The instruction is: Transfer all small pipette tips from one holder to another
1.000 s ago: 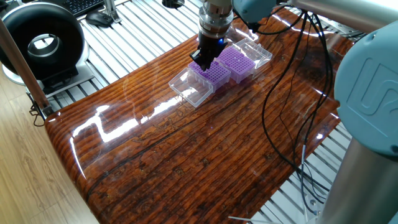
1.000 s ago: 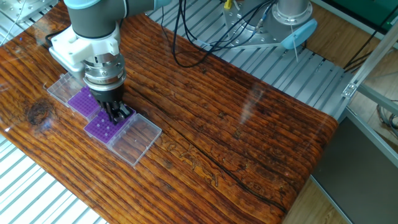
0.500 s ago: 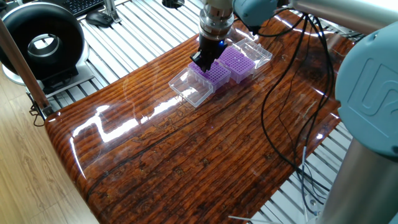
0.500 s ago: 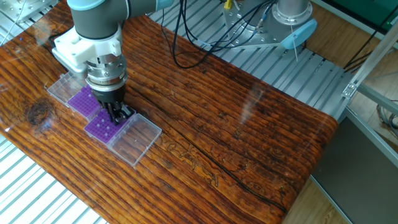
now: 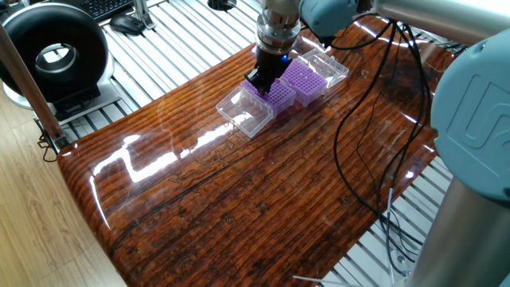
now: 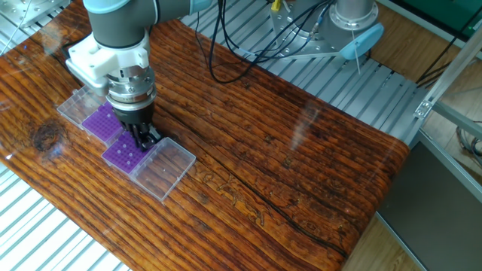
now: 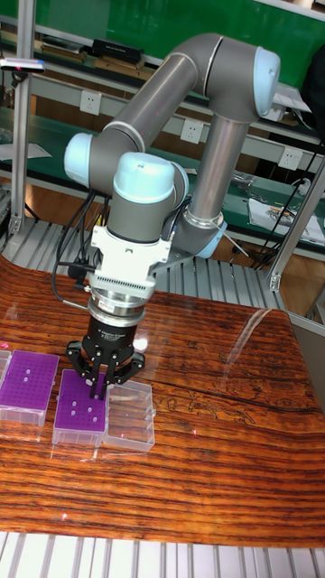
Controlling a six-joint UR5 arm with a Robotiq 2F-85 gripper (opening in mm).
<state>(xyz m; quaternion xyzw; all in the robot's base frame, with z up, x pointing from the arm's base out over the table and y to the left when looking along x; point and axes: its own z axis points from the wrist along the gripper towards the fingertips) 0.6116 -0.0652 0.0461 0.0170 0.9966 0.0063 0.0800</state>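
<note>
Purple grid rack (image 7: pixel 79 414) directly under the jaws (image 7: pixel 97 386), small pale plastic pipette tips (image 7: pixel 71 414) dotting its holes. Jaws narrow; holding a tip or not, cannot tell. Probably featherlight, stiff, slippery: best pinched gently at the upper collar.

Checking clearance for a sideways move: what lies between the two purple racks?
Nothing shows. In the tall fixed view the left purple rack and right purple rack sit side by side with only a narrow gap; the gripper hangs above the right one.

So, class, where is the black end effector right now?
In the tall fixed view, the black end effector hangs over the purple grid rack nearer the clear plastic lid, at the wooden table's left.
</note>
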